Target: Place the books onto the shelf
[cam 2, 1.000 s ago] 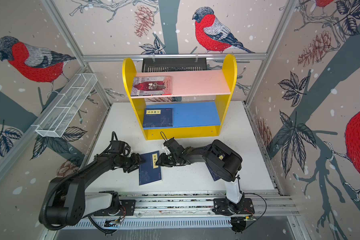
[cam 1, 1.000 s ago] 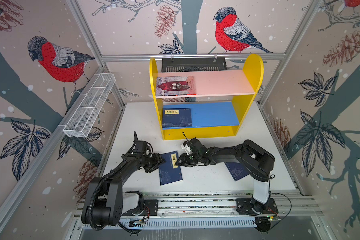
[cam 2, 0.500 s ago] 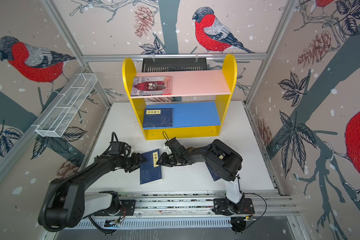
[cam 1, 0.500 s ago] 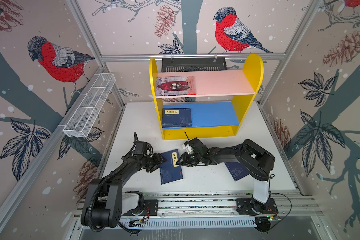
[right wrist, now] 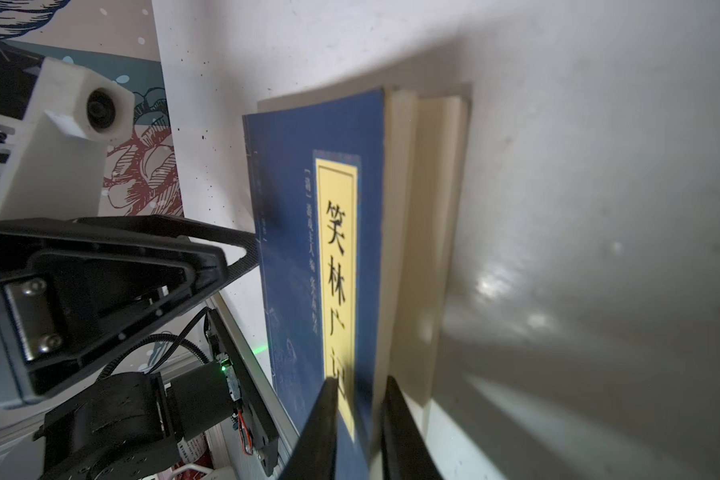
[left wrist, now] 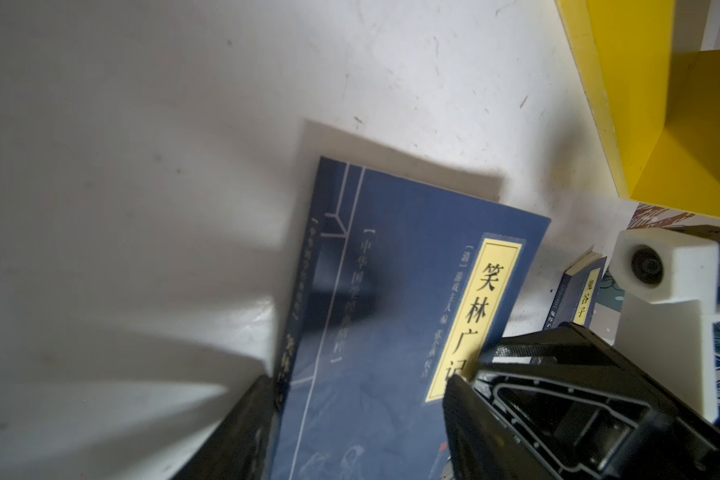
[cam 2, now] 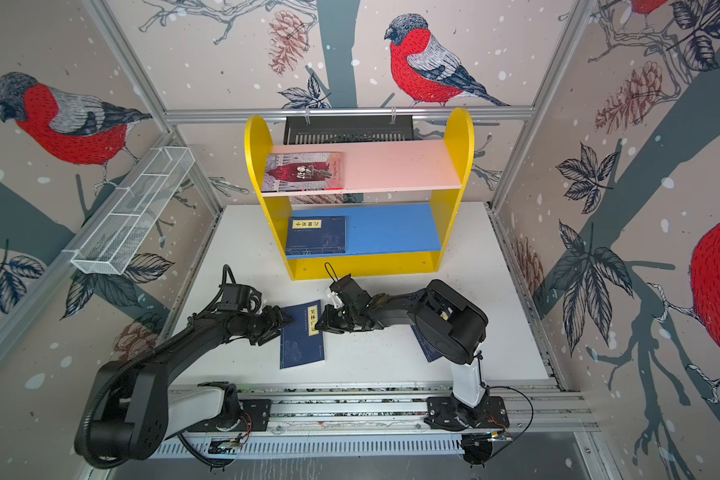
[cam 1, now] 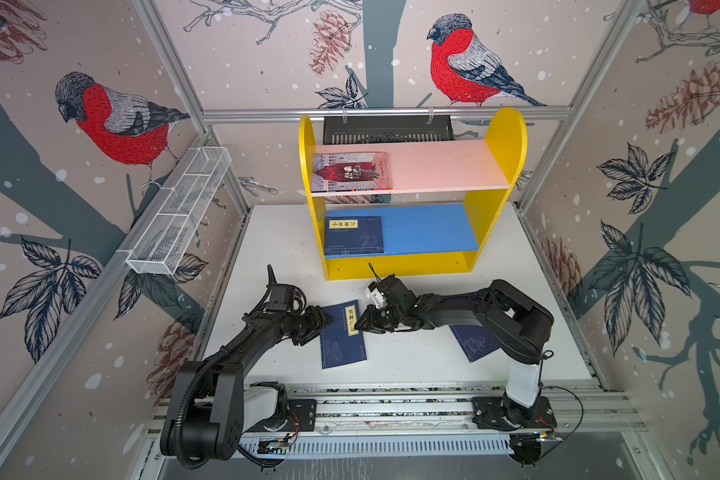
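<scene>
Navy book (cam 1: pixel 344 334), label 笑林广记, lies flat on the bench (cam 1: pixel 412 365) at lower centre of both top views, in front of the shelf (cam 1: pixel 504 137).

Right gripper (right wrist: pixel 360 380): jaws narrowly apart astride the front-cover edge. Whether they grip it cannot be told.

Left gripper (cam 1: pixel 323 328): jaws wide, holding nothing, one finger (right wrist: pixel 248 249) at the spine.

Second navy book (left wrist: pixel 587 297) reads 鬼谷子 and is mostly hidden by the right arm (cam 1: pixel 454 311).

Lower-shelf book (cam 1: pixel 354 235): label illegible.

A white wire basket (cam 1: pixel 179 212) hangs at ten o'clock; a black slotted tray (cam 1: pixel 387 129) hangs up at twelve o'clock.
</scene>
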You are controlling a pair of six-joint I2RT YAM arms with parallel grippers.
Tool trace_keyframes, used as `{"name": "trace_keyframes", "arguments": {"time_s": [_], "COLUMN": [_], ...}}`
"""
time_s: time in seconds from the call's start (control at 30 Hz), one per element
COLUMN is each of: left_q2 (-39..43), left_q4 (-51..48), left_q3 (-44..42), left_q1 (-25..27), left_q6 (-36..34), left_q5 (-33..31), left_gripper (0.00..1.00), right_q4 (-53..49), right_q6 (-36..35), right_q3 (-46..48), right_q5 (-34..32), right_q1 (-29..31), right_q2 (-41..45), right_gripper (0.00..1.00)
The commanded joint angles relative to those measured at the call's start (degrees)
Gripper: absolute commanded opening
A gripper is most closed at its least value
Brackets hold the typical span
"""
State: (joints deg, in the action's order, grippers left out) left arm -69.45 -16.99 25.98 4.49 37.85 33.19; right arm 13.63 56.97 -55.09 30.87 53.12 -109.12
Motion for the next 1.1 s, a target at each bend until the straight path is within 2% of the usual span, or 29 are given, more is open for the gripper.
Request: {"name": "trace_keyframes", "arguments": {"time_s": [0.0, 0.37, 0.47, 0.63, 0.8, 1.07], "left_q2": [0.2, 1.3, 1.8, 2.8, 5.7, 6.4], "left_q4": [3.0, 3.2, 3.3, 3.4, 2.2, 3.8], "left_q3": [-0.2, -0.3, -0.5, -0.7, 0.7, 1.0], "left_q1": [0.1, 0.1, 0.0, -1.1, -5.7, -6.3], "left_q6": [1.5, 1.8, 1.8, 2.0, 1.8, 2.8], "left_q5": [3.3, 3.6, 3.5, 3.7, 4.0, 9.1], "left_gripper": [0.65, 0.66, 0.65, 0.66, 0.66, 0.66], "right_q4": [1.5, 4.4, 5.2, 7.5, 9.2, 9.7], "right_q6": [-1.0, -0.4, -0.1, 0.2, -0.2, -0.5], "right_q3": [-0.8, -1.2, -1.0, 0.5, 2.4, 2.7], "right_q5": [1.0, 3.1, 3.1, 3.8, 5.3, 8.7], "right_q1": [0.3, 0.2, 0.1, -0.4, -1.2, -2.7], "right_q2": [0.7, -1.6, -1.5, 0.7, 3.8, 6.3], "right_gripper": [0.25, 0.23, 0.19, 0.05, 0.02, 0.01]}}
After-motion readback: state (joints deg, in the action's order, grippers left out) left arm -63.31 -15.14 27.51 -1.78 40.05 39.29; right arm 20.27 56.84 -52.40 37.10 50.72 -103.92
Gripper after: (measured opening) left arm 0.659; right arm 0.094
